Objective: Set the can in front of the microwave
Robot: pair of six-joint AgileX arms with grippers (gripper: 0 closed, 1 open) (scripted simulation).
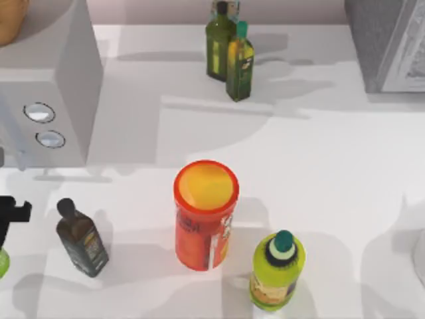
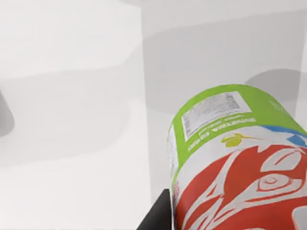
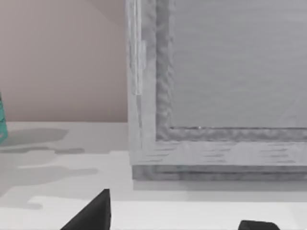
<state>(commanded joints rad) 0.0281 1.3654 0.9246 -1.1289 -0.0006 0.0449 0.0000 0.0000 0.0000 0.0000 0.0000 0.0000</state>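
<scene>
The can, red with white script and a lime-green base, looms close in the left wrist view, with one black finger beside it. From above, my left gripper sits at the table's left edge, shut on the can, whose green end peeks in just below it. The microwave, pale grey with two round dials, stands directly behind the gripper at the back left. My right gripper is parked at the right, open, facing a darker grey speckled appliance.
A dark bottle stands close to the right of the left gripper. An orange-red canister and a yellow-green bottle occupy the middle front. Two green bottles stand at the back centre, and the speckled appliance is at the back right.
</scene>
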